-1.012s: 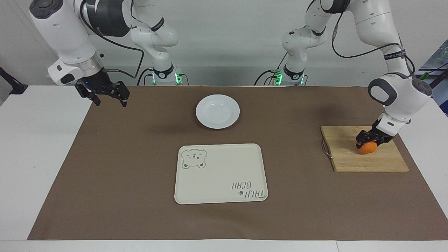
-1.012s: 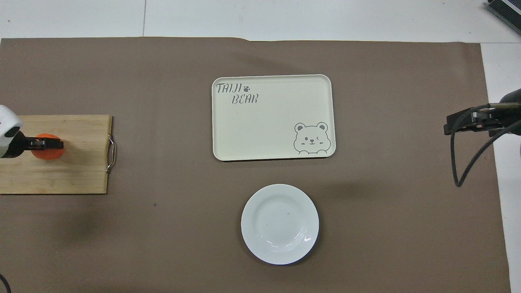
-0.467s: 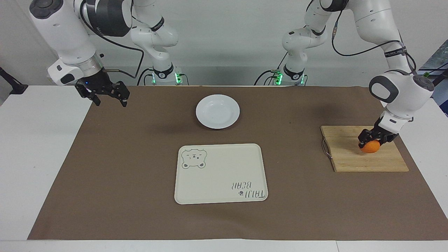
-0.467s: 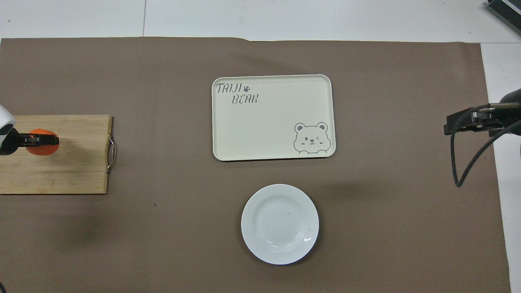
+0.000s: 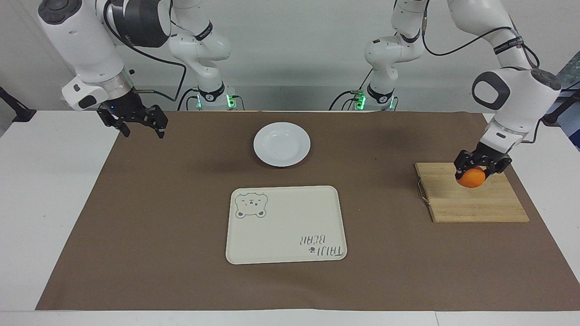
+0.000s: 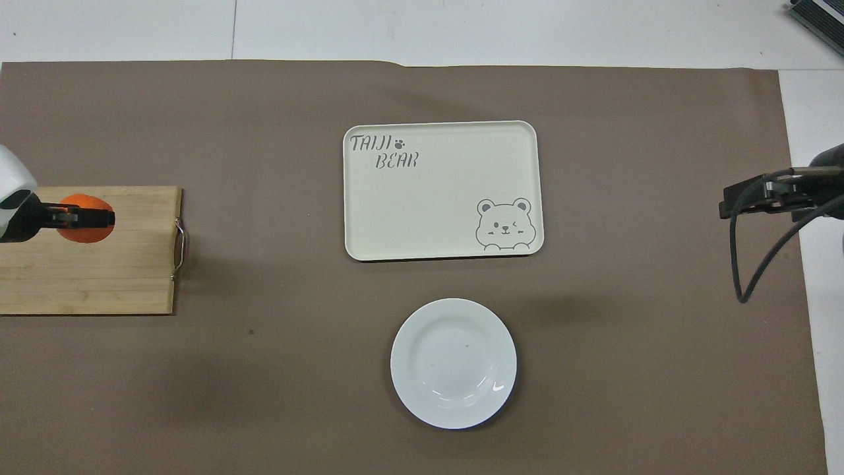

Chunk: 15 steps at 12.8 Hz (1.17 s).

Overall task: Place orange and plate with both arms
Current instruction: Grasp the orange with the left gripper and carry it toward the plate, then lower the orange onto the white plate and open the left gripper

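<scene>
Orange (image 5: 471,177) hangs in left pincer (image 5: 479,166) above board's (image 5: 476,206) robot-side edge.

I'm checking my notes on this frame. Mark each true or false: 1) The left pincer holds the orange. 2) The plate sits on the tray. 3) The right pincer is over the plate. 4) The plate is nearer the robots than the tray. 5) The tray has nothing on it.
1) True: the left pincer is shut on the orange, over the board.
2) False: the plate lies on the mat, apart from the tray.
3) False: the right pincer waits over the mat's corner at the right arm's end.
4) True.
5) True.
</scene>
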{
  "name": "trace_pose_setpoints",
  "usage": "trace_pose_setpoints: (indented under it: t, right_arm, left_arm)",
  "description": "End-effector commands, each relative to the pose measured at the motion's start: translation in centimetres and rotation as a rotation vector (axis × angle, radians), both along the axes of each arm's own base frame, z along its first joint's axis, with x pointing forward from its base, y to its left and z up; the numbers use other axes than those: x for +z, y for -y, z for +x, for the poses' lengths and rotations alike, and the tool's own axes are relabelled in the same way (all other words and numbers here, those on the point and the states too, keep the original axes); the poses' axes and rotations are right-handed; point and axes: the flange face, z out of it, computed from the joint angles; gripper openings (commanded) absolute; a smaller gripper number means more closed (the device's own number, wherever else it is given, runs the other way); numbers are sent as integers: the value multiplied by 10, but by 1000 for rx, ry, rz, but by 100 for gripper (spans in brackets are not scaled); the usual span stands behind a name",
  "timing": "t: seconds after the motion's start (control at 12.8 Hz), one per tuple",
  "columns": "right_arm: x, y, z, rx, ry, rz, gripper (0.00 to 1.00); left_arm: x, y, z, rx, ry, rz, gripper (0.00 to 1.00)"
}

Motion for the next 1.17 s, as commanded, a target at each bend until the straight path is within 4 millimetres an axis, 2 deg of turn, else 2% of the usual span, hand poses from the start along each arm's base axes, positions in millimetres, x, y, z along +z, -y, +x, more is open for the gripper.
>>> trace_pose_setpoints:
  t: [0.0, 0.23, 0.47, 0.78, 1.01, 1.09]
  right_arm:
    - [2, -2, 0, -21, -6, 21, 100]
    - [2, -2, 0, -21, -6, 21, 100]
    - [2, -2, 0, -21, -6, 21, 100]
    - [2, -2, 0, -21, -6, 21, 100]
    - [2, -2, 0, -21, -6, 21, 100]
    - [2, -2, 0, -21, -6, 21, 100]
  left_arm:
    - [24, 60, -14, 5, -31, -30, 0]
    - [26, 156, -23, 34, -64, -58, 0]
    - [31, 242, -46, 47, -83, -79, 0]
    - [36, 336, -89, 65, -105, -107, 0]
    - [15, 415, -139, 30, -155, -95, 0]
    - [-3, 441, -155, 20, -175, -81, 0]
